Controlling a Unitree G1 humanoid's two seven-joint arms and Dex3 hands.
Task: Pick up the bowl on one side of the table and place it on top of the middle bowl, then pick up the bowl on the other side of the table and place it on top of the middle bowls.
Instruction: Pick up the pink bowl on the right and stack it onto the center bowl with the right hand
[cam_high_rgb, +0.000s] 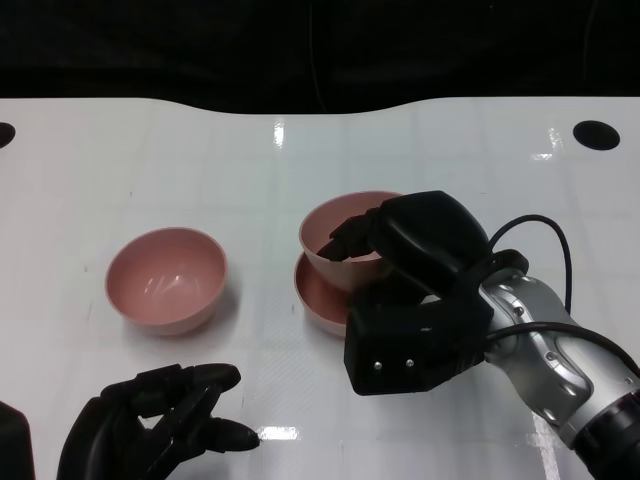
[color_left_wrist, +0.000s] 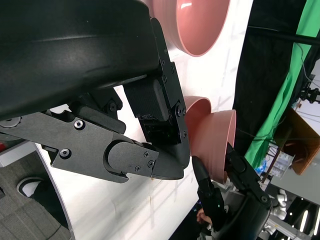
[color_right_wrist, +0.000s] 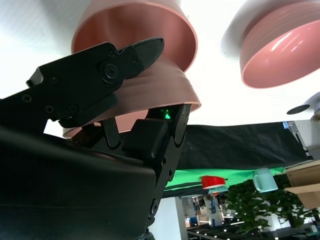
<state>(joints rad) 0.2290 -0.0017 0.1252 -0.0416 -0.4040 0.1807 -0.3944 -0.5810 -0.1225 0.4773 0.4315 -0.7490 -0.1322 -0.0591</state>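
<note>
Three pink bowls are on the white table. My right hand (cam_high_rgb: 400, 245) grips one pink bowl (cam_high_rgb: 340, 240) by its rim, fingers inside and thumb outside, as the right wrist view shows on the held bowl (color_right_wrist: 150, 97). It sits slightly tilted over the middle bowl (cam_high_rgb: 318, 295), partly inside it; I cannot tell whether they touch. The left wrist view shows the held bowl (color_left_wrist: 215, 145) against the middle bowl (color_left_wrist: 197, 112). The other side bowl (cam_high_rgb: 166, 278) stands alone at the left. My left hand (cam_high_rgb: 160, 425) hovers near the front edge, holding nothing, with its fingers loosely apart.
The white table (cam_high_rgb: 450, 160) has a dark round hole (cam_high_rgb: 597, 134) at the back right and another at the far left edge. A black backdrop runs behind the table. A black cable loops over my right forearm (cam_high_rgb: 555, 350).
</note>
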